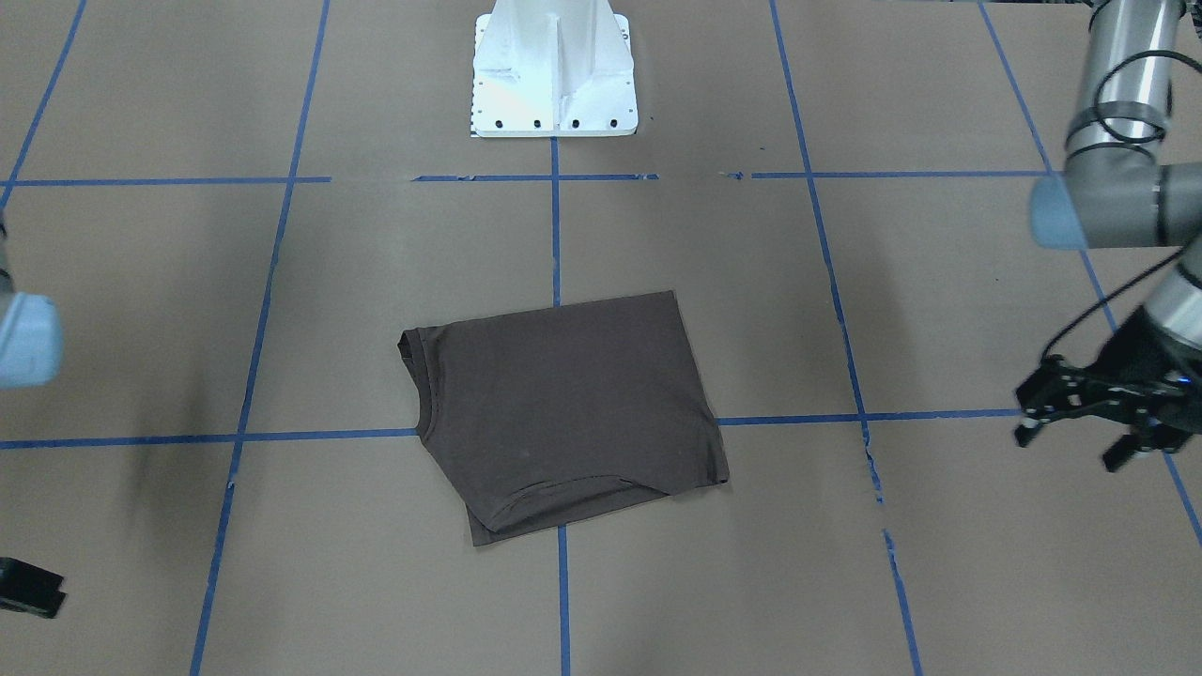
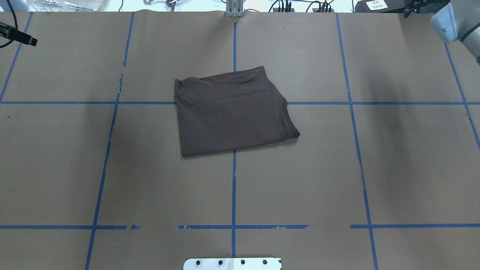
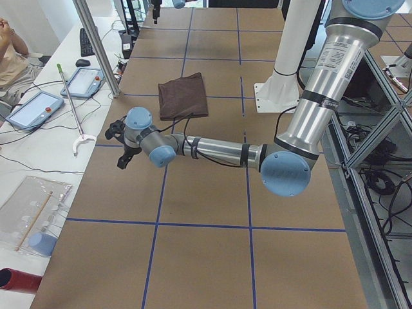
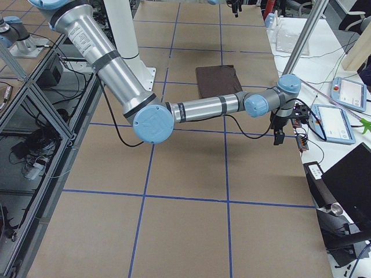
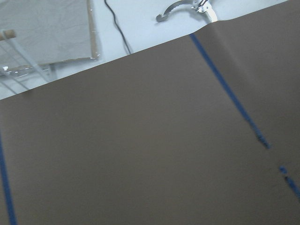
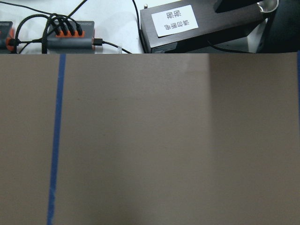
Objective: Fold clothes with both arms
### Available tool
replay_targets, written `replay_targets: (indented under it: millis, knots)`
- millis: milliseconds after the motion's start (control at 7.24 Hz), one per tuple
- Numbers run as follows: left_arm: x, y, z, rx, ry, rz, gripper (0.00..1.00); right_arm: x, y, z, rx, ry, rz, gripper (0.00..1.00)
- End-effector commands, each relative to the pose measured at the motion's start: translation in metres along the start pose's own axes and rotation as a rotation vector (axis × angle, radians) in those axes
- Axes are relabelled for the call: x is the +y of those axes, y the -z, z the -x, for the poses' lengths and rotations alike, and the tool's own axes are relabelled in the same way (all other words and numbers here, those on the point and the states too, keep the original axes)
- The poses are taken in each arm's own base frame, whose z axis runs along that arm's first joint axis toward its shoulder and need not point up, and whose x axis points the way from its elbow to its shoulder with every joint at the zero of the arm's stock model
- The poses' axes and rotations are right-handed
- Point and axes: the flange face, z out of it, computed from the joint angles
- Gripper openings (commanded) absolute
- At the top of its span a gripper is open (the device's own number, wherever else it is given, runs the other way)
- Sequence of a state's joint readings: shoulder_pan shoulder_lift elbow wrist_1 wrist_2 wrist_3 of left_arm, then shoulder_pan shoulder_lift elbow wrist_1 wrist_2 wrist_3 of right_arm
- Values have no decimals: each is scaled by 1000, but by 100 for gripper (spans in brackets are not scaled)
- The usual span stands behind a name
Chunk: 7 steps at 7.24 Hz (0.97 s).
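The T-shirt (image 1: 563, 413), a single dark brown one, is lying folded into a rough rectangle at the middle of the table (image 1: 939, 563), covering the spot where two blue tape lines (image 1: 555, 235) are crossing. No collar is showing, and a curved hem is showing along the edge far from the robot. Any labels or logo are too small to make out, and the layers underneath are hidden by the top one.

Nothing is touching the shirt. The left gripper (image 1: 1075, 443) is hanging well off to the robot's left, its fingers (image 1: 1025, 430) spreading wide and holding nothing. The right gripper (image 1: 28, 587) is being cut off by the front view's edge, but its fingers are standing wide open. Both wrist cameras are showing brown table surface and tape, and some things beyond the table's edge.

Two arms are showing, the left arm (image 1: 1117, 122) and the right arm (image 1: 23, 338), both only partly in frame, and one white pedestal (image 1: 554, 70) is standing behind the shirt.
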State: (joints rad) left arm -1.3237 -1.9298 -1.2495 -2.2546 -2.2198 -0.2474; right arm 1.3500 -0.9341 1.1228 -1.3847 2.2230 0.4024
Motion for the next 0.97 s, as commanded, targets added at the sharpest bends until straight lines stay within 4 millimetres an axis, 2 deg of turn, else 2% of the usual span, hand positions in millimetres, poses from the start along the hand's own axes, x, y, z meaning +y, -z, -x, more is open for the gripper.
replay_targets:
  millis: [0, 138, 276, 414, 690, 828]
  knots:
    - [16, -14, 37, 18, 108, 185, 100, 16, 33, -86, -4, 52, 91, 100]
    - [23, -18, 31, 116, 169, 251, 100, 44, 16, -109, -11, 103, 143, 100]
    - [24, 1, 45, 131, 202, 237, 100, 58, 4, -125, -11, 127, 164, 100]
    - [25, 28, 76, 104, 240, 198, 100, 59, 5, -127, -11, 129, 162, 100]
    - [26, 22, 70, 112, 178, 205, 100, 59, 4, -126, -4, 123, 153, 100]
    - [35, 18, 86, 118, 92, 216, 100, 61, 3, -128, -5, 119, 158, 100]
